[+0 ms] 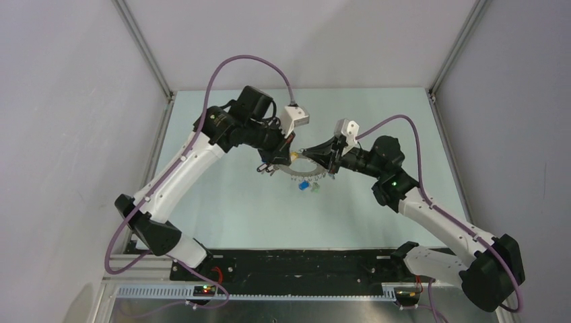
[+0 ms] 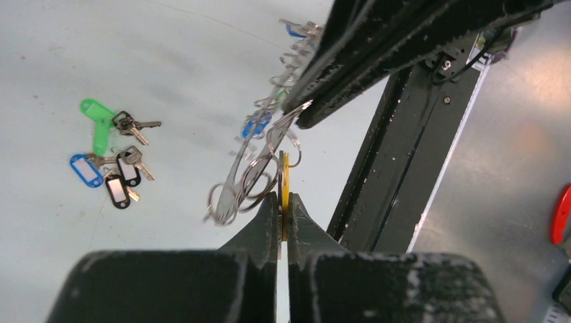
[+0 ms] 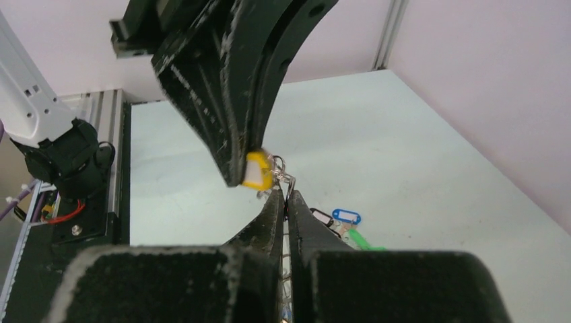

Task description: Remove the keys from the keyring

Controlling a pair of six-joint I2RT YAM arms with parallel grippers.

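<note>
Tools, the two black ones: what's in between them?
The keyring spans between the left tool, pinching its yellow tag, and the right tool; top view shows it.

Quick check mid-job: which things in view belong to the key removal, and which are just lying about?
Job: keyring, pinched by right gripper; yellow tag, pinched by left gripper; loose keys on table.
Lying about: black rail; purple cables; red object beyond the rail.

Counter [image 2: 168, 60] pale mint. Loose keys [image 2: 111, 158] silver; tags green, blue, black. Keyring [image 2: 237, 168] silver-grey, carrying a yellow tag [image 2: 285, 178]. Left claw [image 2: 283, 202], right claw [image 3: 286, 196] matte black, scuffed grey. Cables [image 1: 250, 57] purple.
</note>
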